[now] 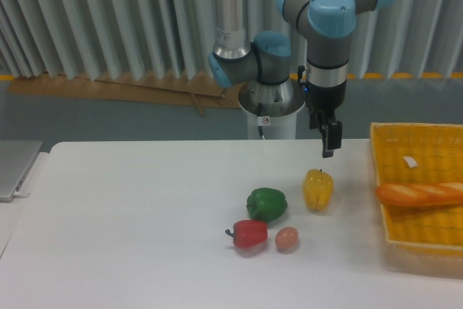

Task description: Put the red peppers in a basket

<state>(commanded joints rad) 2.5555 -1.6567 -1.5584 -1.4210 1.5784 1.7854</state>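
Hovering above the white surface (130, 222), the hand (329, 139) hangs just over the yellow pepper (318, 189), carrying nothing. From this angle its fingers read as one dark bar, so whether they stand wide or narrow I cannot tell.

And the target? The red pepper (250, 234) lies on its side toward the front of the surface, dark stem pointing left, just in front of the green pepper (266, 203), with a small tan egg-shaped thing (287, 239) just beside it on the right. The yellow basket (434, 240) waits at the right edge, well apart from the pepper, a bread loaf (419, 193) lying across it and a white tag (410, 162) on its floor.

So by my reading this is the approach step, nothing grasped yet. The next move calls for shifting forward and left, past the yellow and green peppers, then dropping onto the red one. It sits hemmed in by its neighbours, so the fingers likely need to close where they miss both the green pepper and the egg.
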